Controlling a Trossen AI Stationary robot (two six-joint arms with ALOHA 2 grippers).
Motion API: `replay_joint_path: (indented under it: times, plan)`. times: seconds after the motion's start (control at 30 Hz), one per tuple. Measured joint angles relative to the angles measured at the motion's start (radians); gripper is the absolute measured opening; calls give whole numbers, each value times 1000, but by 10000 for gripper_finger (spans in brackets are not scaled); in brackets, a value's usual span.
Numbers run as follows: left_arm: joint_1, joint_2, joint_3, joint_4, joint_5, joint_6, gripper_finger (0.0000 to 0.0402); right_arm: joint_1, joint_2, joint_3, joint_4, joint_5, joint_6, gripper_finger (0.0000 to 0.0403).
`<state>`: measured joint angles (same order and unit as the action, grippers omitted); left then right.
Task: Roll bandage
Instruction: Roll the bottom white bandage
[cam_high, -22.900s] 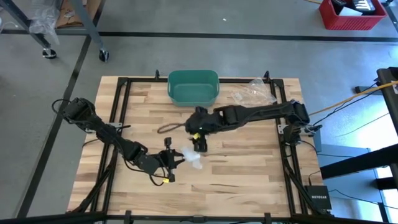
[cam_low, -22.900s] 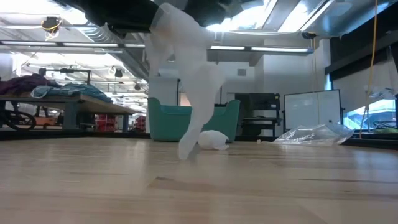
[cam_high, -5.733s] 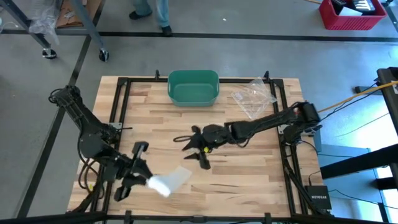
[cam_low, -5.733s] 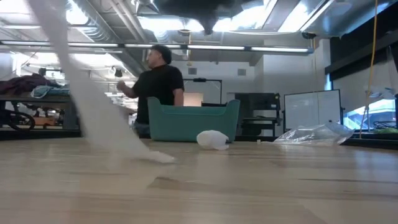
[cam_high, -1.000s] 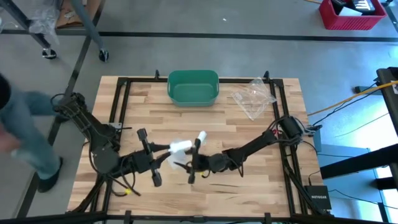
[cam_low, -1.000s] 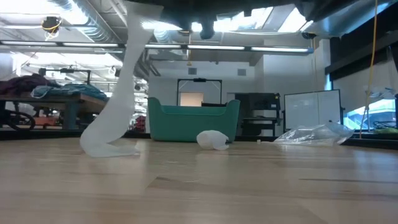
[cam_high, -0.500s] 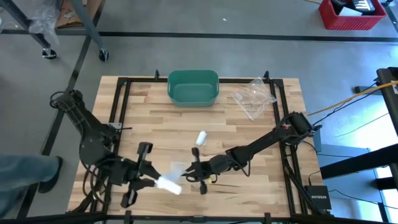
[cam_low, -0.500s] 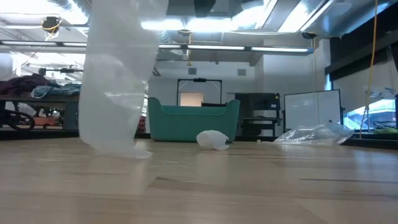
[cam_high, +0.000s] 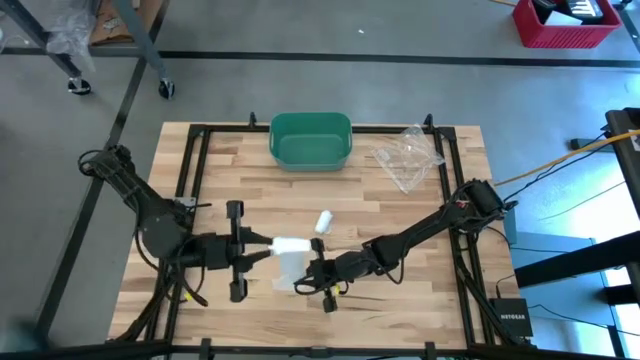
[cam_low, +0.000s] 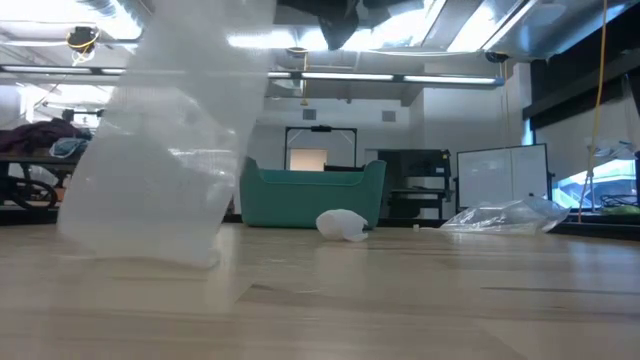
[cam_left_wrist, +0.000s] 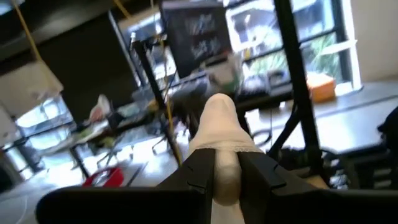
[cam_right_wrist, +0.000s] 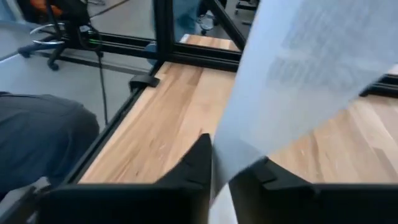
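Looking level across the worktop (cam_low: 420, 300), the low view is filled nearest the camera by a wide translucent sheet of bandage (cam_low: 165, 150) hanging from above, its lower edge at or just over the wood; neither tool shows there, only dark arm parts at the upper edge. Farther back in that view lie a small white wad (cam_low: 342, 225), a teal bin (cam_low: 310, 195) and a crumpled clear bag (cam_low: 505, 216).

The high view gives what the low one hides. The left tool (cam_high: 262, 244) sits at the near middle of the worktop, and the rolled part of the bandage (cam_high: 290, 244) sticks out from it. The loose strip runs down from the roll to the right tool (cam_high: 303, 283), just beside it. The white wad (cam_high: 323, 221) lies alone a little beyond them, the bin (cam_high: 311, 140) at the far edge, the bag (cam_high: 408, 152) at the far right.

The left wrist view shows the left tool's fingers (cam_left_wrist: 200, 174) clamped on the white roll (cam_left_wrist: 221, 134), which points out toward a room with windows. The right wrist view shows the right tool's fingers (cam_right_wrist: 198, 160) pinched on the lower end of the strip (cam_right_wrist: 292, 81), which rises away over the wood; a person's dark trouser leg shows beyond the worktop's edge.
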<state>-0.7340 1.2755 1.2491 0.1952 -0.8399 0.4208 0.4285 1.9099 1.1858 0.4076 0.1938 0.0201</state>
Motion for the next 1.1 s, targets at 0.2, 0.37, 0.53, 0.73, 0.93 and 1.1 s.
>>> replay_joint_path:
  times: [0.2, 0.37, 0.53, 0.73, 0.93, 1.1]
  plan:
    - [-3, 0, 0, -47, -17, -46, 40, -4, -25, 0, -22, 49, 11, 126]
    - [-16, 0, 0, -47, -18, -47, 40, -3, -140, 0, -203, 50, 16, 203]
    - [-22, 0, 0, -48, -19, -48, 40, 5, -297, 1, -421, 23, 62, 242]
    - [-14, 2, 0, -50, 60, -68, 40, -21, -333, 1, -334, 91, -76, 248]
    - [-2, 9, 0, -71, 174, -108, 40, -125, -258, 1, -18, -178, -117, 238]
    - [-3, 9, 0, -81, 185, -112, 40, -148, -223, 1, 64, -381, -71, 237]
